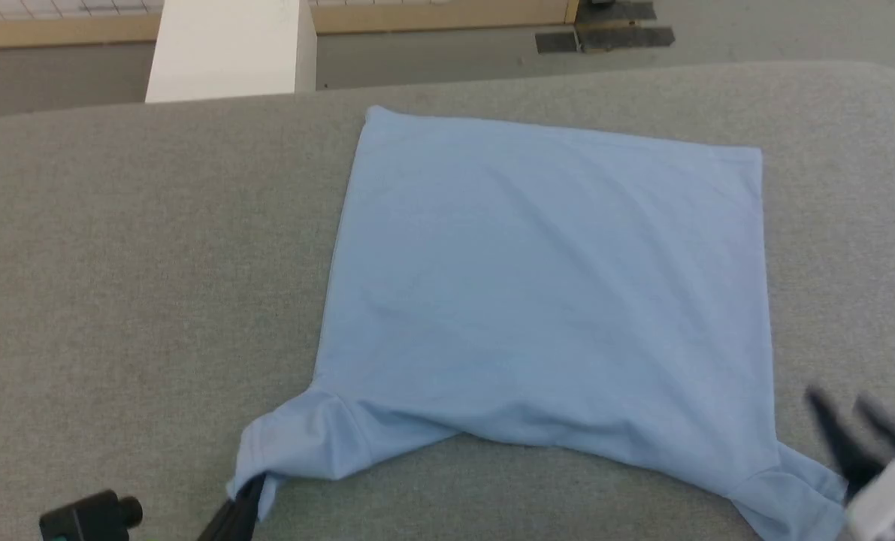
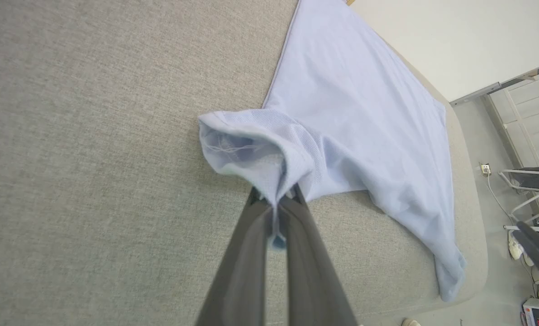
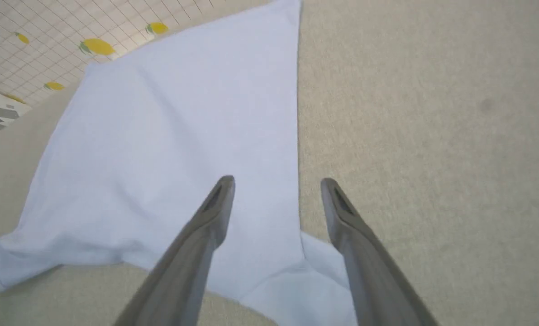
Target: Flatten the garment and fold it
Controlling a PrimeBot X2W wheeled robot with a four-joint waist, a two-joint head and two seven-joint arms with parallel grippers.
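The left gripper (image 2: 276, 197) has its jaws pinching one sleeve of the blue T-shirt (image 1: 545, 285) on the grey worktop (image 1: 154, 263), while the right gripper (image 3: 276, 185) holds its jaws spread wide over the other sleeve.

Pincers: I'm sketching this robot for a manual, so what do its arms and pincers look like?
Both the left pincer and the right pincer have two long, slim, dark grey fingers tapering to narrow tips. The right fingertips show slot-like recesses. A white casing sits behind the right fingers in the head view.
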